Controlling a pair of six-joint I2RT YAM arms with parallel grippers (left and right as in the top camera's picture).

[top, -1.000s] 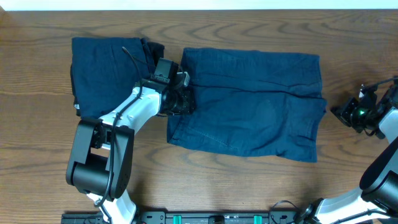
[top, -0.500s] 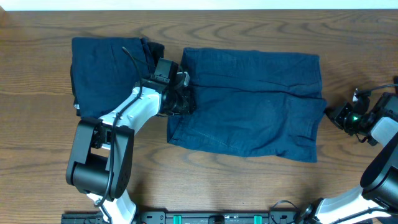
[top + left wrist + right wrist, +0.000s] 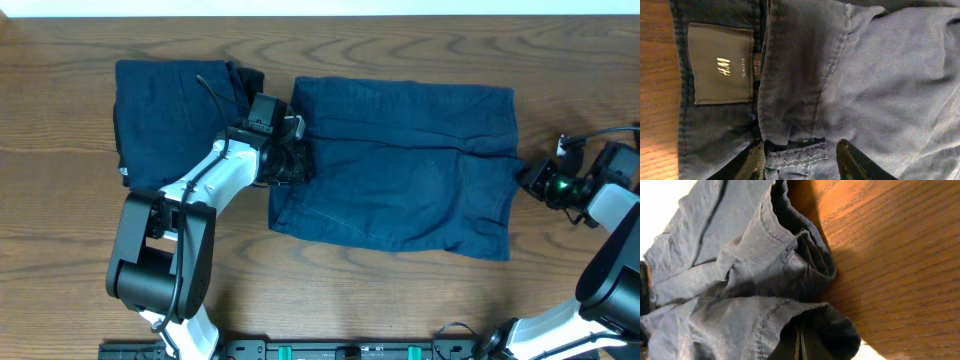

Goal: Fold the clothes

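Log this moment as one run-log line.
shorts: spread flat | left gripper: at waistband | right gripper: at leg hem | folded bundle: left of shorts

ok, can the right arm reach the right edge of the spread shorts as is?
Yes. The right gripper is already at the right edge of the spread shorts, and its wrist view shows the leg hems directly ahead.

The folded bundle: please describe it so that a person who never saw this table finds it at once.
On the wooden table, look at the left end. The folded bundle is the compact, dark navy square there. Its neighbour, the garment in the middle, is wider, paler blue and spread out.
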